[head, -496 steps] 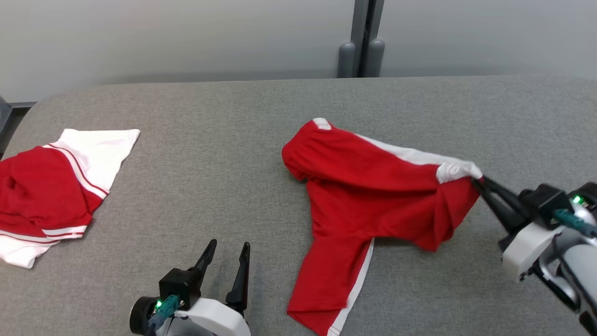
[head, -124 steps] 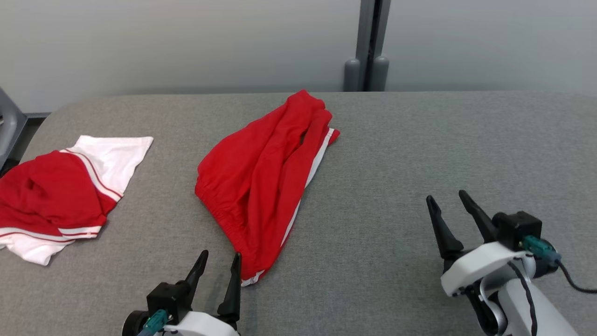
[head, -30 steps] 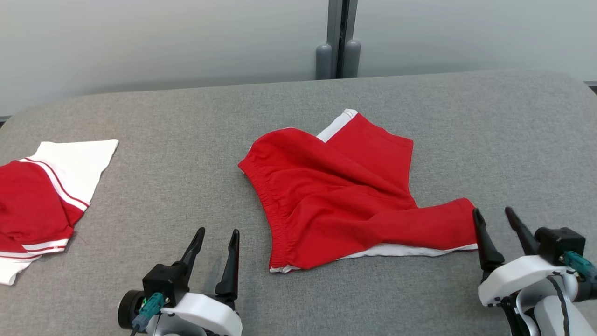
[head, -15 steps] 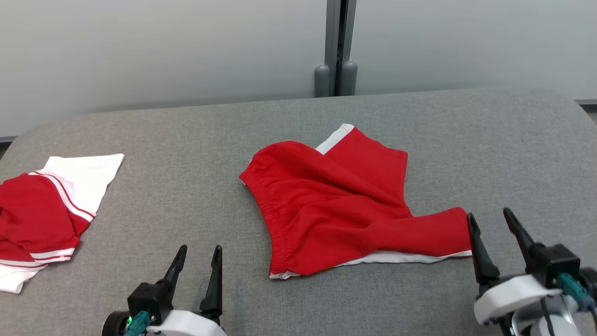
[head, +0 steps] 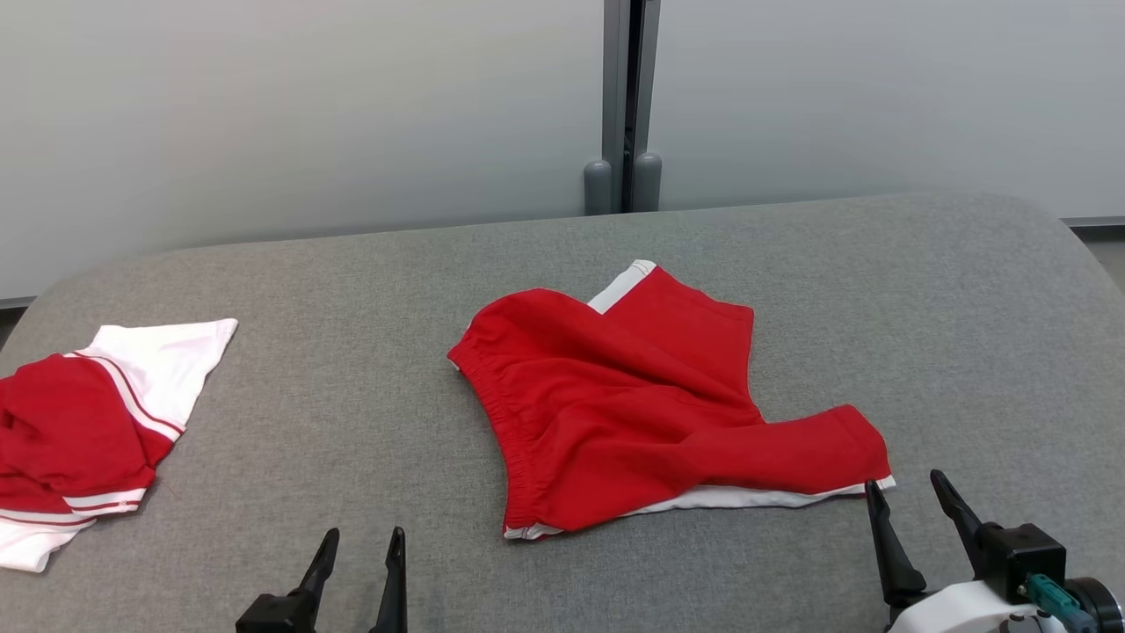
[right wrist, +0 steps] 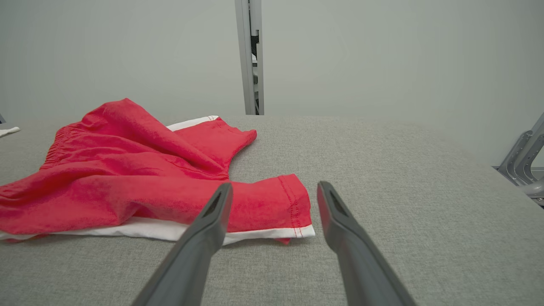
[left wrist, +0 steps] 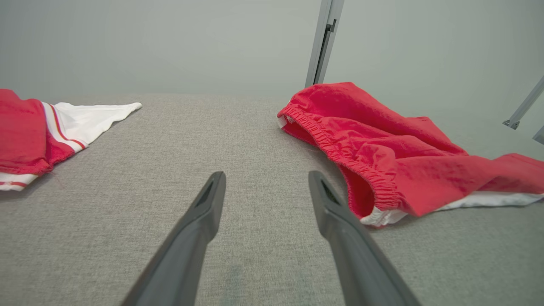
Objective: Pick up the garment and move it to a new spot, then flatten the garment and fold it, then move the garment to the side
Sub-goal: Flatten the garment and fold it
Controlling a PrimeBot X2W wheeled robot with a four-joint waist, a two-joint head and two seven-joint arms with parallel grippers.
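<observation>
Both grippers stand empty with fingers apart: the left gripper [head: 365,534] low over the grey surface [head: 352,290] short of the waistband [head: 492,413], the right gripper [head: 903,482] just off the hem [head: 866,444] of the near leg. The red shorts [head: 633,413] lie rumpled near the middle of the surface, a ridge of folds running across them, well apart from a second garment [head: 79,431] at the left edge. Flattening well probably means pinching an outer corner on each side, waistband left and hem right, and drawing them apart low and evenly so that ridge smooths out.
</observation>
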